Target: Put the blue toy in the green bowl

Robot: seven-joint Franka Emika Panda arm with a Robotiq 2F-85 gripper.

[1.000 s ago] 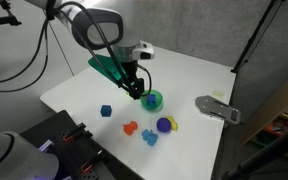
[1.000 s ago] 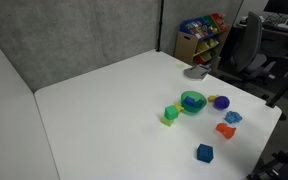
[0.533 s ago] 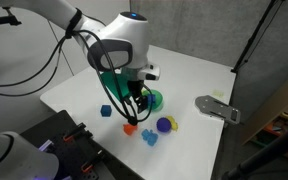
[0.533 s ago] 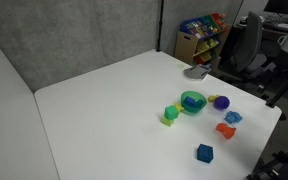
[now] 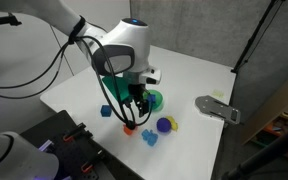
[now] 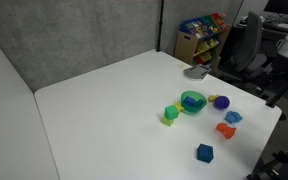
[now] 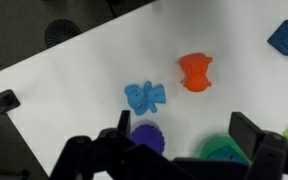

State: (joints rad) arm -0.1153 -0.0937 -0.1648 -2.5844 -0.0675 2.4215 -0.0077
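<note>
All three views show the hand (image 5: 131,112).

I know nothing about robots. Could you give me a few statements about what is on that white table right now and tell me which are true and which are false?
1. The blue toy already lies in the green bowl. False: it lies on the table, outside the bowl.
2. The gripper has its jaws open and holds nothing. True.
3. The red toy lies near the blue toy without touching it. True.
4. The purple ball sits inside the green bowl. False: it rests on the table beside the bowl.
</note>
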